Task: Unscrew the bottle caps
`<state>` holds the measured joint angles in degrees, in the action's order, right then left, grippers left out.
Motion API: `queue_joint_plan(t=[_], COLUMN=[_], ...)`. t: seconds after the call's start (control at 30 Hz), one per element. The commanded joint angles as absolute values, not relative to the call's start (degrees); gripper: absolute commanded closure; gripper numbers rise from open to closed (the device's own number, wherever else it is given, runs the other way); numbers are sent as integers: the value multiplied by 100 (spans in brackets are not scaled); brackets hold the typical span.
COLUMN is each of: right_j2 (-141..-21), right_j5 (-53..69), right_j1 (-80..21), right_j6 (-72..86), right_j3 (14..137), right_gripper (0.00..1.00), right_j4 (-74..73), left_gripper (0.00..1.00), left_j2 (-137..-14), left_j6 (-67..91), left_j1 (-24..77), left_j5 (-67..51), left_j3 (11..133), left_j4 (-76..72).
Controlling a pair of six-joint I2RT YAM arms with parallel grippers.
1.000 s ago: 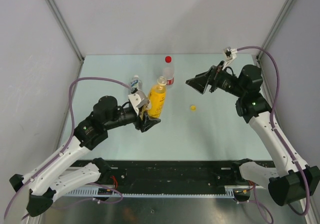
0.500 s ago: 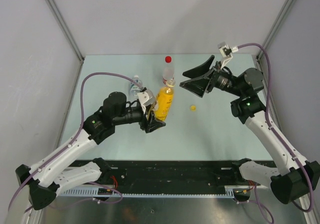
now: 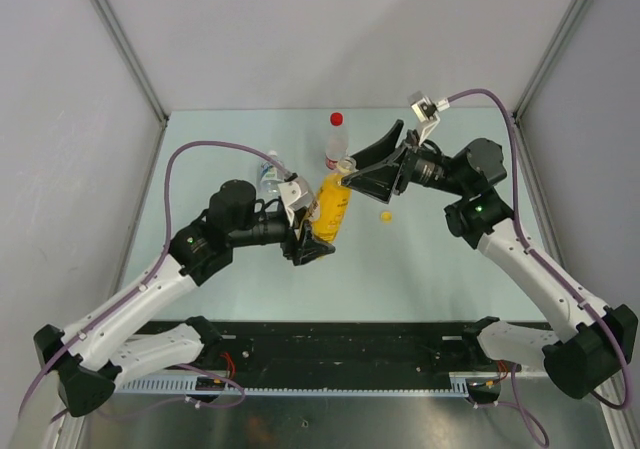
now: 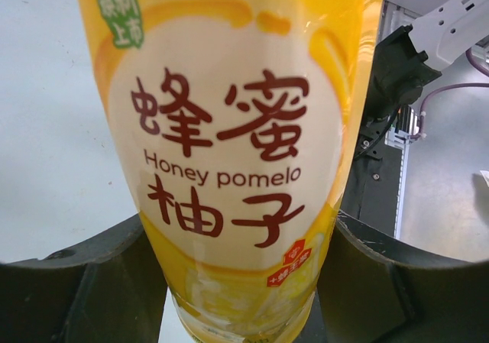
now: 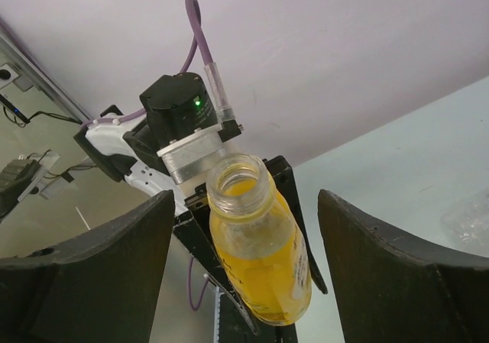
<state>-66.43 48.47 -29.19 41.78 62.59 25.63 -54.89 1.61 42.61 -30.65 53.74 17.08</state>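
The left tool was clamped on the lower body of the juice bottle, holding it tilted above the middle of the desk. Its mouth stood open and uncapped; the yellow cap lay on the desk just right of it. The right tool sat open with its jaws either side of that bare mouth, touching nothing. Closing there would likely grip only the neck, and a twist or push could slop juice from the tilted bottle or shift it in the left tool's hold. Just behind it, the bottle with the red cap remained sealed.
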Motion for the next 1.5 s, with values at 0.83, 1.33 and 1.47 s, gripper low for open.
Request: queue_joint_plan(t=[0.83, 1.33, 1.47], right_j2=[-6959, -6968, -6979], right_j5=[5039, 4164, 3480], right_j1=[-3164, -2997, -2899], right_j6=[3860, 2623, 2162], right_j3=[6645, 6647, 6650], right_gripper=[100, 100, 100], right_j4=[2648, 937, 237], left_gripper=[11, 1, 1], left_j2=[-5189, -4757, -4576], left_j6=[151, 244, 192], left_j1=[4264, 4265, 4266], left_j5=[-2773, -1594, -1220], left_j3=[5486, 5518, 5483], left_j4=[1482, 1472, 1471])
